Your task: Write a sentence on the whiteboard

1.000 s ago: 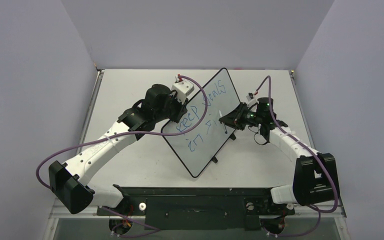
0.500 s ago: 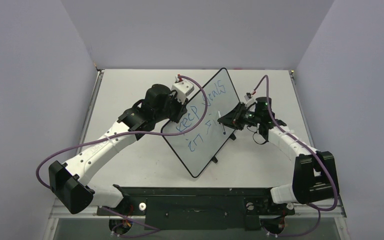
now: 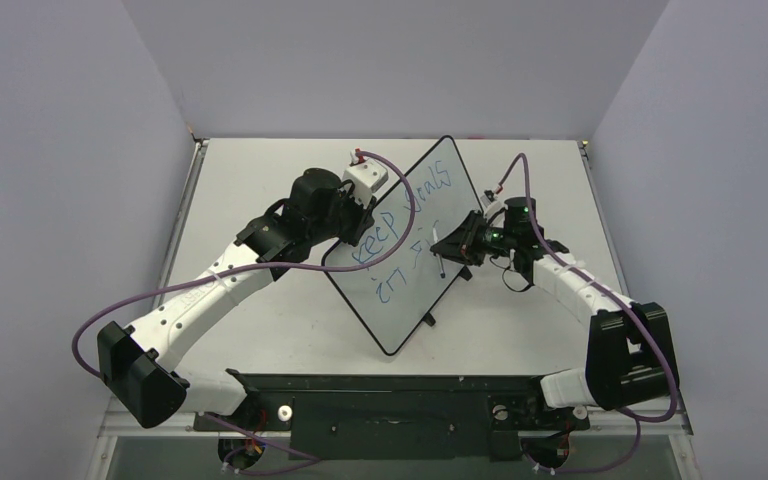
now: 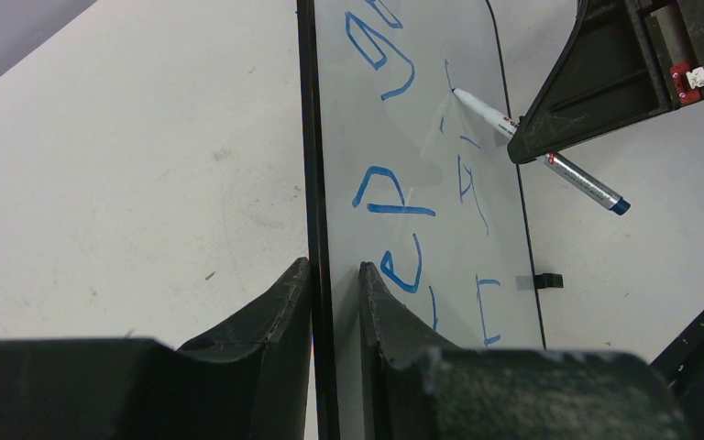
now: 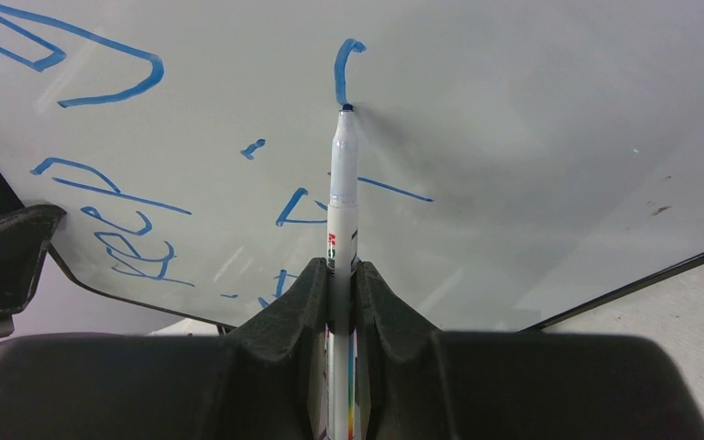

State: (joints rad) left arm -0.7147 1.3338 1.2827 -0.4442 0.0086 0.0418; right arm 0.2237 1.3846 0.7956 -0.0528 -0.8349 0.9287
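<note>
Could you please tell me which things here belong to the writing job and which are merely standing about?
Job in hand:
- whiteboard, its edge clamped in the left gripper
- sentence in blue
- marker in the right gripper, tip on the board

Only the setting:
- table
- walls

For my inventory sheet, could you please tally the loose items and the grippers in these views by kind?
Glossy white rectangular whiteboard with thin black rim: 1
White-barrelled blue marker pen: 1
Black two-finger grippers: 2 (left gripper, right gripper)
Total: 4
</note>
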